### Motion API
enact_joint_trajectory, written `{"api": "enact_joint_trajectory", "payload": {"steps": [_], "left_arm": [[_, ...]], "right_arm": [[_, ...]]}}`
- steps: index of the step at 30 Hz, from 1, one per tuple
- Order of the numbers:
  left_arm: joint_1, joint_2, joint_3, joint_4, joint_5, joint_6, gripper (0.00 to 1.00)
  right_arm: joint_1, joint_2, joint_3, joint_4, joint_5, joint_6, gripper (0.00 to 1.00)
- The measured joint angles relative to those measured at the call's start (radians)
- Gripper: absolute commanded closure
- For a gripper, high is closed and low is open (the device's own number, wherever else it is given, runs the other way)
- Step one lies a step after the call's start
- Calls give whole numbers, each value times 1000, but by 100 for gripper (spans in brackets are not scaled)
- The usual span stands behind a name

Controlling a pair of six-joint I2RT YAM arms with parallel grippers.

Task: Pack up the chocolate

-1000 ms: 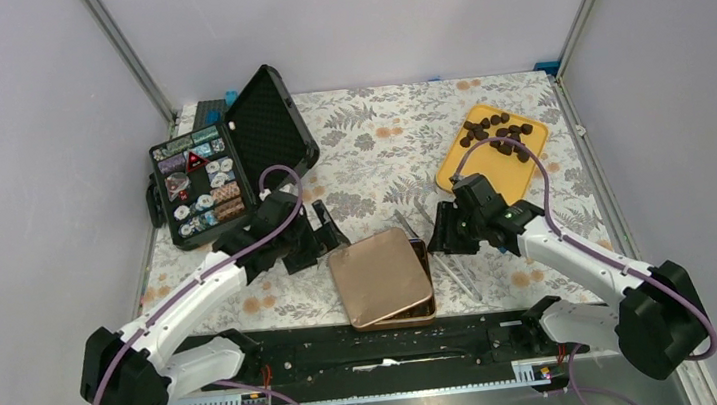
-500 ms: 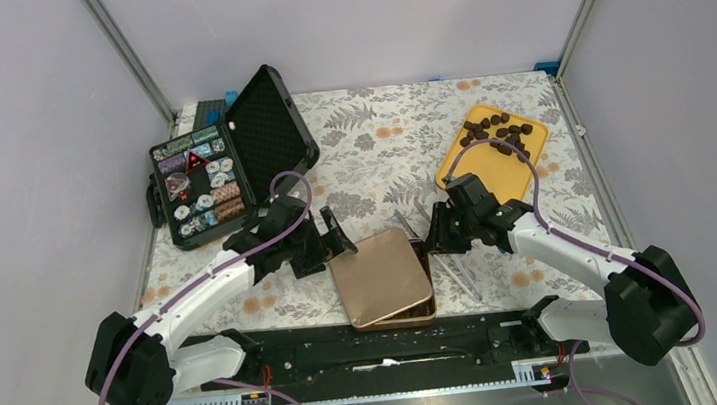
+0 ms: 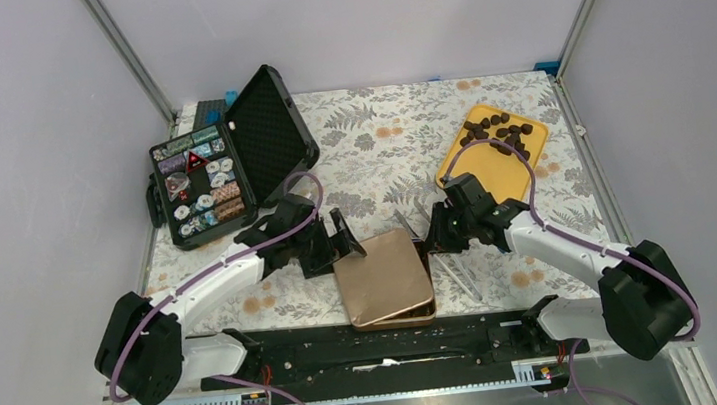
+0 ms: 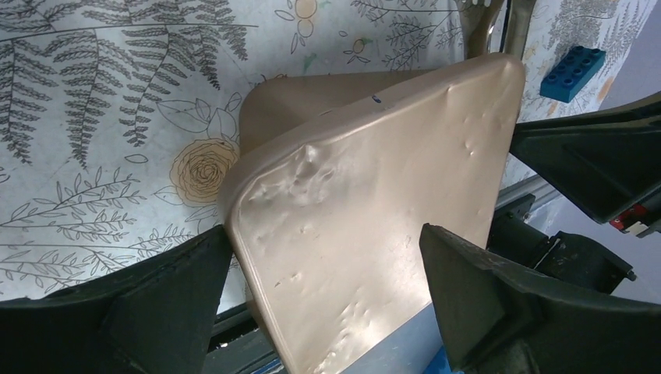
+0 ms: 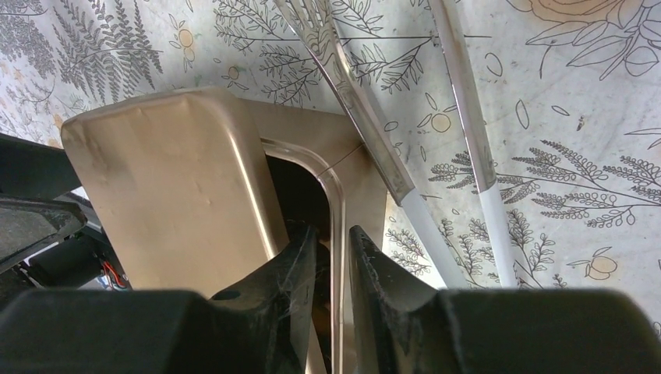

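Chocolate (image 3: 498, 132) sat piled on the yellow tray (image 3: 507, 175), far right of the bench (image 3: 378, 140), well apart from both grippers. None was visible in the tin (image 5: 312, 128), which sat near-centre with the lid (image 3: 379, 276) skewed on top and tilted. My right gripper (image 5: 334, 241) was pinched nearly closed on the tin's right wall, one finger inside and one outside. My left gripper (image 4: 323, 245) was spread wide, empty, fingers flanking the lid's corner. White-handled metal tongs (image 5: 366, 117) lay just beside the tin.
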Motion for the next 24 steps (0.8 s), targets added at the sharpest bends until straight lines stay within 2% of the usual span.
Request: {"api": "enact_joint_trajectory", "payload": {"steps": [1,3,5,15,24], "left_arm": [[0,0,0,5,3,2,4],[0,3,0,15,10,6,4],[0,11,0,20,16,11,3],[-8,92,19,37,68,71,3],[-10,131,69,-27,52,129,3]], "right_arm": [[0,2,0,0,0,0,77],[0,8,-1,6,0,0,92],[0,19,-2,14,-2,0,100],[2,64,8,90,-32,0,100],[2,166,91,110,-29,-22,100]]}}
